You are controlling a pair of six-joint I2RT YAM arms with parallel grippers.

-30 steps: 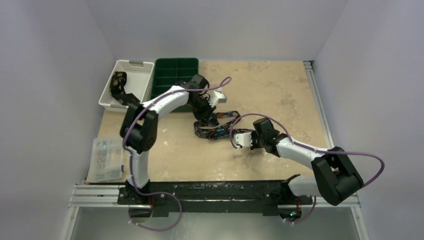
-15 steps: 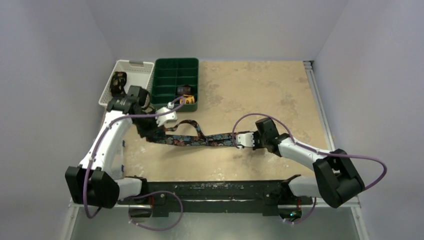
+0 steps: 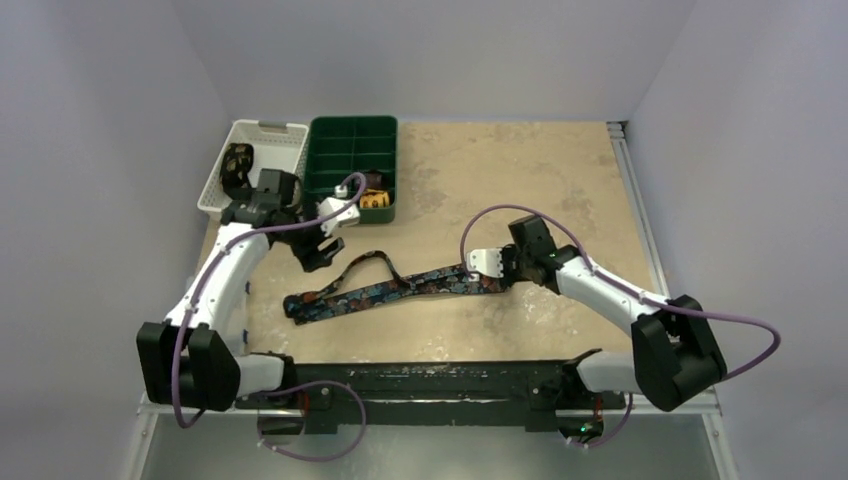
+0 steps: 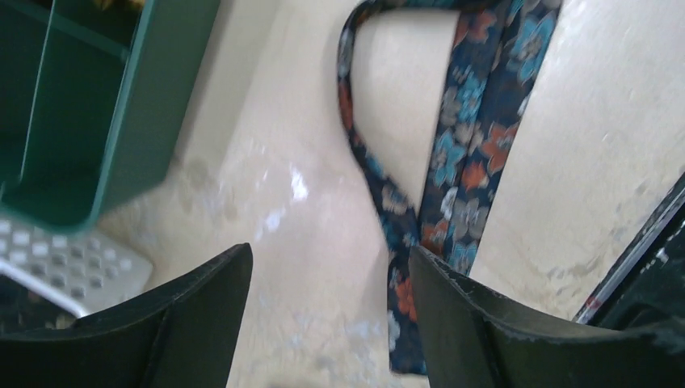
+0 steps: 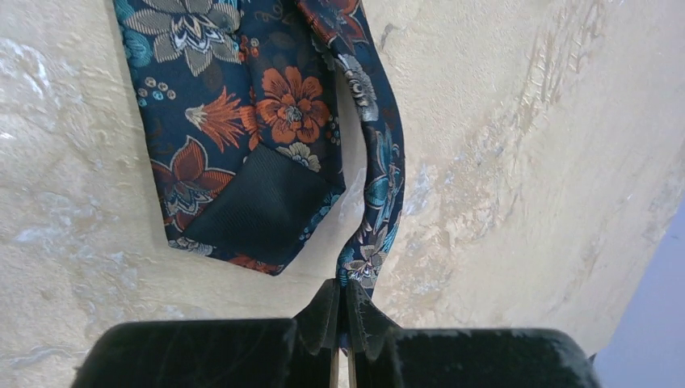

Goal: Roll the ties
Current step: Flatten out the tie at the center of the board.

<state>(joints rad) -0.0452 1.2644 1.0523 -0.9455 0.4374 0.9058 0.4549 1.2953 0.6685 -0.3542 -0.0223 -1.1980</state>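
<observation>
A dark navy tie (image 3: 390, 290) with a flower print lies stretched across the table, folded back on itself, with a loop (image 3: 368, 260) near its left half. My right gripper (image 3: 497, 279) is shut on the tie's narrow strand (image 5: 376, 194) at its right end. The wide tip (image 5: 242, 170) lies flat beside that strand. My left gripper (image 3: 318, 252) hangs open above the table, just left of the loop, with nothing between its fingers. In the left wrist view the tie (image 4: 476, 121) runs past the right finger (image 4: 485, 323).
A green compartment tray (image 3: 352, 140) stands at the back left with a rolled yellow-and-black tie (image 3: 372, 198) in a near cell. Left of it a white basket (image 3: 262, 133) holds a dark patterned tie (image 3: 237, 163). The tray's corner (image 4: 105, 105) is close to my left gripper.
My left gripper has opened and let go of the tie, rising slightly toward the tray. The tie's left end dropped flat onto the table. My right gripper still holds the other end.
</observation>
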